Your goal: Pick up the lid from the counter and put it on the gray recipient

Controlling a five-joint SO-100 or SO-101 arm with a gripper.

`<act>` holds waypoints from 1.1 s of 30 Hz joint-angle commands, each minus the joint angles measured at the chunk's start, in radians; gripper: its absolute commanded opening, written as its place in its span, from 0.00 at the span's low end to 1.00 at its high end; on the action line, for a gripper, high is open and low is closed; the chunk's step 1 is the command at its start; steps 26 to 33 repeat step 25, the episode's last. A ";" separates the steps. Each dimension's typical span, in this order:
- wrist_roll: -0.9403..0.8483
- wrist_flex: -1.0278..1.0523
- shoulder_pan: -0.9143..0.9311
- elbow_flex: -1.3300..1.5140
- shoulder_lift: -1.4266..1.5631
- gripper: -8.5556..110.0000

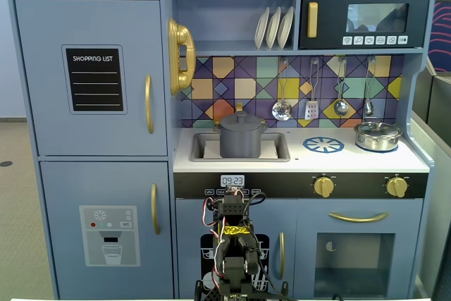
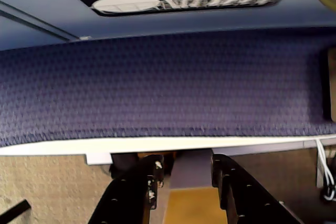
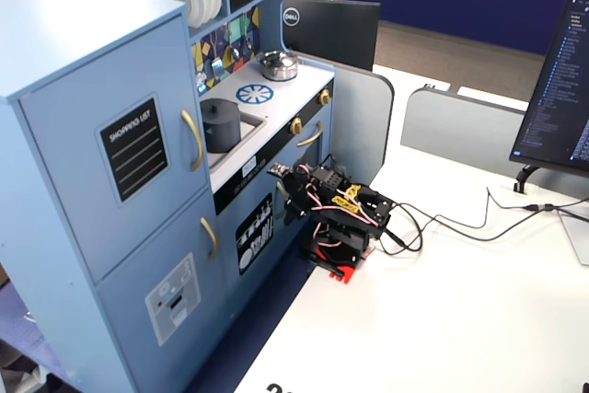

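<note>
The gray recipient [image 1: 241,140] stands in the sink [image 1: 278,147] of the toy kitchen; it also shows in the other fixed view [image 3: 221,126]. The lid [image 1: 240,121] sits on top of it, knob up, and closes it. My arm [image 1: 233,244] is folded low in front of the kitchen, below the counter, on the white table [image 3: 442,319]. In the wrist view my gripper [image 2: 185,163] is open and empty, its jaws apart over the table edge and the blue carpet [image 2: 168,87].
A shiny steel pot [image 1: 378,135] with its own lid stands at the counter's right, next to the blue-and-white burner pattern [image 1: 323,145]. Utensils [image 1: 310,96] hang on the back wall. A monitor [image 3: 563,89] and cables [image 3: 460,223] are on the table.
</note>
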 commanded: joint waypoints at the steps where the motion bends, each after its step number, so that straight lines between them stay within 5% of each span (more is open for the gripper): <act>1: 0.034 0.173 -0.012 0.000 -0.008 0.09; 33: 0.034 0.173 -0.009 0.000 -0.008 0.12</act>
